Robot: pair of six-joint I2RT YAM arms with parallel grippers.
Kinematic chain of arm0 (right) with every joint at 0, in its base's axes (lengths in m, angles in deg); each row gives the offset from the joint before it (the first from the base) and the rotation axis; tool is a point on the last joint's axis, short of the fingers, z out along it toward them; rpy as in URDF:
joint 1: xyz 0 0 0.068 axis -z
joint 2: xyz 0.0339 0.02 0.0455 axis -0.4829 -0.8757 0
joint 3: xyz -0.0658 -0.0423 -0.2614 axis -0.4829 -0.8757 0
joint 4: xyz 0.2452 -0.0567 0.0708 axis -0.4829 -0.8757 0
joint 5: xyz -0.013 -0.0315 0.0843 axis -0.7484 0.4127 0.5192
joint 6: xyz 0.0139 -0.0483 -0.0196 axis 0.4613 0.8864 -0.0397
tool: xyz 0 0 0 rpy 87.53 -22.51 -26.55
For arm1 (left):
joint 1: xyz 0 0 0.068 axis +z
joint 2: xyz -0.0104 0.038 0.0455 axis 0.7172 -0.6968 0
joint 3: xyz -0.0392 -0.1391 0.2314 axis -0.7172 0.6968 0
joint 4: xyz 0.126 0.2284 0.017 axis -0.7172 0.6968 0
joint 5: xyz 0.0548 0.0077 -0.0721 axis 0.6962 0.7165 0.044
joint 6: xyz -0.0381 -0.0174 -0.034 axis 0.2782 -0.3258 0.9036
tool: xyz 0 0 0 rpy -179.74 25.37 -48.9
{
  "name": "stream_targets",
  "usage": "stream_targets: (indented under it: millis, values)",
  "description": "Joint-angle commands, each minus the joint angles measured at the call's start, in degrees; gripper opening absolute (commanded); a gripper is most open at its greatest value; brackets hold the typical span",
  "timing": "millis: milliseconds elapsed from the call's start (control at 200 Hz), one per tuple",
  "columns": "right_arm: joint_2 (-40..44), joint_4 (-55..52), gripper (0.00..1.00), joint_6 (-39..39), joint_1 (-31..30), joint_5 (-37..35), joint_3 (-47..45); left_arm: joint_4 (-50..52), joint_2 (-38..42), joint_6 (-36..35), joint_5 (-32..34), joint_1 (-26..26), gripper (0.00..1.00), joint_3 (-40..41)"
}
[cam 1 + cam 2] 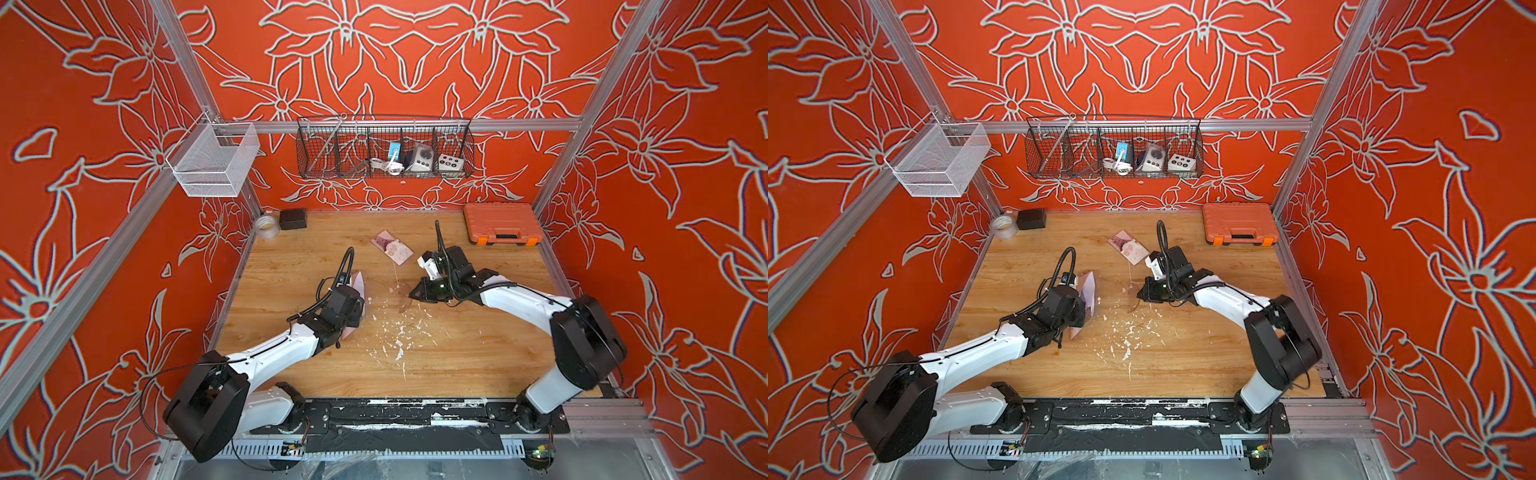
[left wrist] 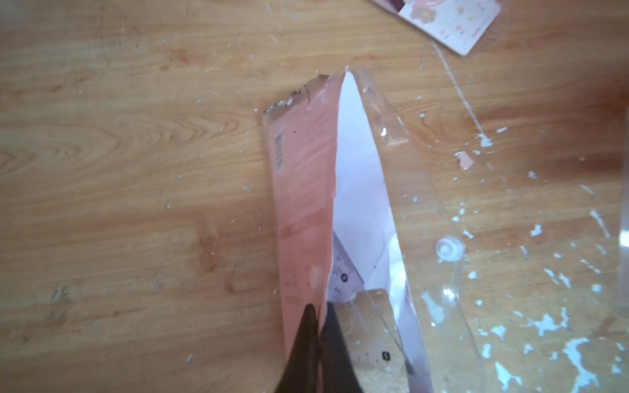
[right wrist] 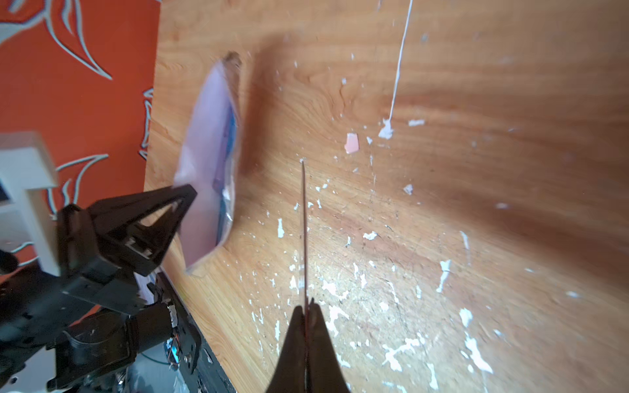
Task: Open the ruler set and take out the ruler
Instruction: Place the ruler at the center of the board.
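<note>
The ruler set is a pink-backed clear pouch that stands on edge on the wooden table, its mouth gaping open; it shows in both top views and in the right wrist view. My left gripper is shut on the pouch's pink wall. Clear marked pieces still lie inside. My right gripper is shut on a thin translucent ruler, seen edge-on, and holds it to the right of the pouch, clear of it. In a top view the ruler is a faint brownish shape at the gripper tip.
A pink printed card lies behind the grippers. An orange tool case sits at the back right; a tape roll and a black box at the back left. White flecks litter the table. Two wire baskets hang above.
</note>
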Motion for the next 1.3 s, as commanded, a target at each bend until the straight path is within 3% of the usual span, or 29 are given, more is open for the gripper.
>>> stream_targets:
  millis: [0,165,355,891,1001,1101,1211,1296]
  values:
    - [-6.07,1.97,0.00,1.27,-0.21,6.17,4.38,-1.43,0.71,-1.35,-2.95,1.04,0.00,1.20]
    - [-14.83,2.23,0.00,1.97,-0.60,9.32,10.74,-1.00,-0.81,-1.02,-4.16,2.25,0.00,0.19]
    - [-21.28,2.32,0.00,-1.18,-1.13,6.73,16.23,-1.30,-0.05,1.66,-2.68,4.72,0.00,1.30]
    - [-30.70,-8.20,0.00,0.07,-3.02,3.40,31.97,-5.67,4.10,1.44,-5.32,6.33,0.00,5.64]
    - [-28.79,-10.06,0.24,0.57,-3.09,0.75,31.30,-6.58,5.93,1.77,-5.01,6.43,0.00,7.03]
    - [-24.44,-12.31,0.36,1.87,-3.18,-3.38,30.26,-6.60,5.53,1.59,-5.86,6.86,0.00,6.88]
    - [-18.93,-13.06,0.41,3.56,-3.32,-6.00,28.37,-6.24,4.25,1.62,-6.98,7.38,0.00,6.08]
    - [-14.35,-7.88,0.36,3.90,-4.18,-2.38,23.06,-6.33,4.44,1.70,-7.75,7.86,0.00,6.23]
